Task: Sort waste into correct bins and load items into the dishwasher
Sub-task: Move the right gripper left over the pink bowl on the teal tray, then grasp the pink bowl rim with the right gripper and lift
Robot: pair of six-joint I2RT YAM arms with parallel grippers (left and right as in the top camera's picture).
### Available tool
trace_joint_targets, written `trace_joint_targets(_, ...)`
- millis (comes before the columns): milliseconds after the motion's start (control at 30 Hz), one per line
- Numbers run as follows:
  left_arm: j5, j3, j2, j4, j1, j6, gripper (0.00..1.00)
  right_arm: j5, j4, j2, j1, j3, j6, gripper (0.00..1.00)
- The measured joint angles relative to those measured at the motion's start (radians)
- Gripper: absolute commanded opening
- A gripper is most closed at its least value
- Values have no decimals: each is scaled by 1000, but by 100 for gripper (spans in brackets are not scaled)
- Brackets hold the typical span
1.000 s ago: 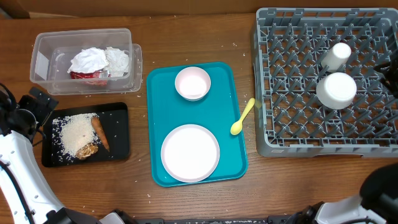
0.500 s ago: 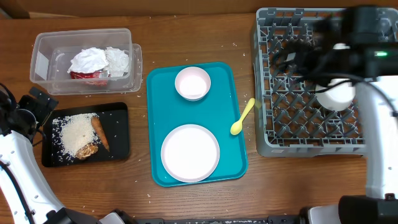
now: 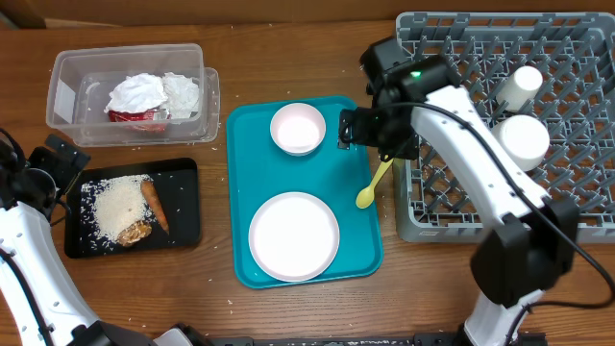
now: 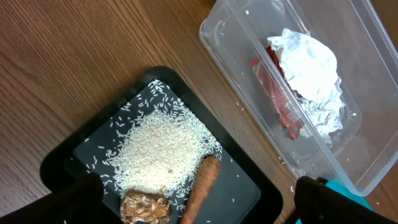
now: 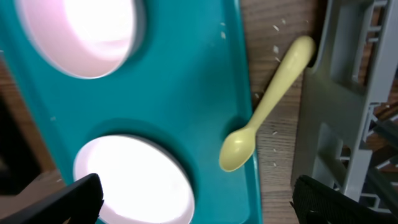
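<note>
The yellow spoon (image 3: 375, 183) (image 5: 267, 106) lies across the teal tray's right rim, beside the grey dishwasher rack (image 3: 577, 207). My right gripper (image 3: 377, 144) (image 5: 199, 205) hovers open above it, empty. On the teal tray sit the pink bowl (image 3: 298, 128) and the white plate (image 3: 294, 235). The rack holds the cup (image 3: 519, 86) and the bowl (image 3: 520, 140). The clear tub (image 3: 130, 96) contains crumpled foil and the wrapper (image 4: 277, 93). The black tray (image 3: 183, 207) carries rice (image 4: 161, 149), the carrot (image 4: 202, 186) and the brown chunk (image 4: 144, 207). My left gripper (image 3: 53, 163) (image 4: 199, 208) is open above that tray.
The teal tray (image 3: 351, 259) lies mid-table between the black tray and the rack. A narrow strip of bare wood separates it from the rack's left wall (image 5: 348, 93). A few rice grains are scattered on the wood near the spoon.
The right arm has swung left from over the rack to above the spoon at the teal tray's edge. The left arm has not moved.
</note>
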Motion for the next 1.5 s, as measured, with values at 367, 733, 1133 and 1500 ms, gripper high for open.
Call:
trace_joint_targets(367,0,0,0,0,0,0,100,24,-15,51,0,-3,118,100)
trace_joint_targets(733,0,0,0,0,0,0,100,-34,293,66,127,-4,-26,93)
trace_joint_targets(1133,0,0,0,0,0,0,100,-30,625,163,216,-4,-257,91)
trace_joint_targets(1500,0,0,0,0,0,0,100,36,591,257,276,-5,-385,55)
